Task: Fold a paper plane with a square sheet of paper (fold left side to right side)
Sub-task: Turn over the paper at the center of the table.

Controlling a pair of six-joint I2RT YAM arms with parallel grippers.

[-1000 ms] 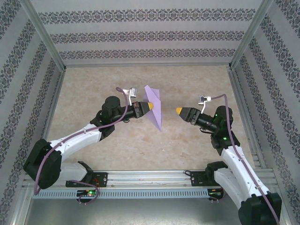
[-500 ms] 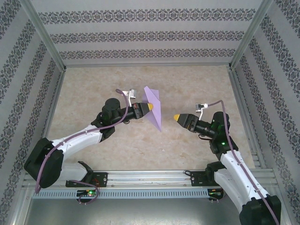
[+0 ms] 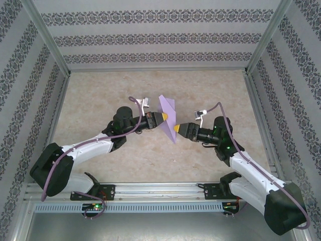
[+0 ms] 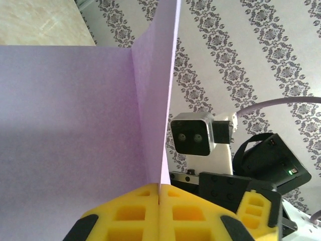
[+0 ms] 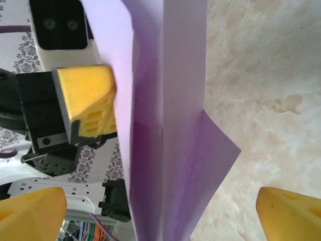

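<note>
Paper plane [image 3: 169, 110]: thin, matte lavender, creased, pointed. My yellow-tipped left end effector [image 3: 163, 116] pinches it. My right end effector [image 3: 175, 128], jaws wide, now sits beside it, previously well apart.

**Lavender plane, yellow pads, patterned walls**

The plane [image 3: 167, 106] is plain lavender with no print. In the right wrist view its lower folds look a deeper purple (they lie in shade). The left gripper [image 3: 163, 116] and the right gripper [image 3: 176, 128] both have bright yellow pads [image 5: 85, 95] on black bodies. The left arm [image 3: 85, 146] and the right arm [image 3: 256, 173] are white with black joints. A mauve cable [image 4: 281, 102] runs along the right arm, and a small green light [image 4: 290, 171] glows on it. The table [image 3: 100, 95] is beige with pale veins like marble. The walls [image 3: 150, 35] are light grey with bands of dark floral ornament. The rail [image 3: 160, 188] is silver-grey.
</note>
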